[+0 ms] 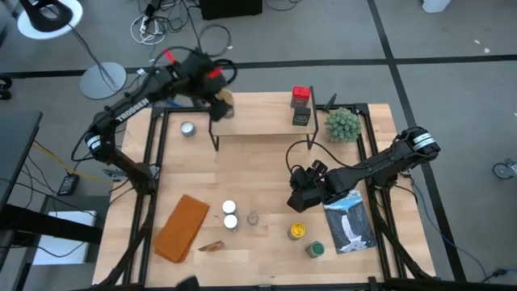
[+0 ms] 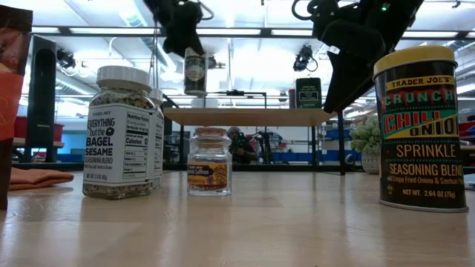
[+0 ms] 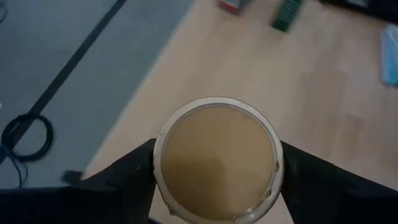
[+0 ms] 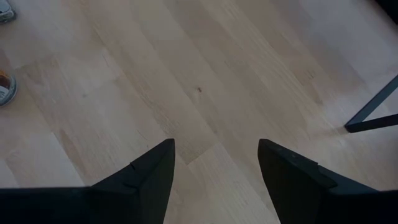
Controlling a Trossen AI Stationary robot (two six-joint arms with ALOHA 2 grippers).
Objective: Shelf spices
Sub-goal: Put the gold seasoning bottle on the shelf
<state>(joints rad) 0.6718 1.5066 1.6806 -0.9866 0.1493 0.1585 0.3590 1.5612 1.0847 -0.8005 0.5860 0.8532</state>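
My left gripper (image 1: 221,106) is over the left end of the shelf (image 1: 266,123), a light wooden top on black legs, shut on a spice jar with a tan top (image 3: 217,158). In the low view this jar (image 2: 194,73) hangs just above the shelf top (image 2: 249,116). A red tin (image 1: 301,94) and a dark green tin (image 1: 301,115) stand on the shelf's right end. My right gripper (image 1: 300,196) is open above bare table (image 4: 205,87), touching nothing. On the near table stand two white-topped jars (image 1: 229,214), a small clear jar (image 1: 253,218), a yellow-topped tin (image 1: 298,232) and a green-topped one (image 1: 315,249). My left gripper pinches the jar just under its tan top, one finger (image 3: 134,171) on each side of the round body. The fingers come from above, pointing down. The jar is upright and, in the low view, lifted a little clear of the shelf top.
A flat silver tin (image 1: 187,128) lies left of the shelf, and a spiky green plant ball (image 1: 342,124) sits at its right end. An orange cloth (image 1: 182,228) lies near left, a blue-pictured booklet (image 1: 351,223) near right. A shelf leg (image 4: 373,113) stands near my right gripper.
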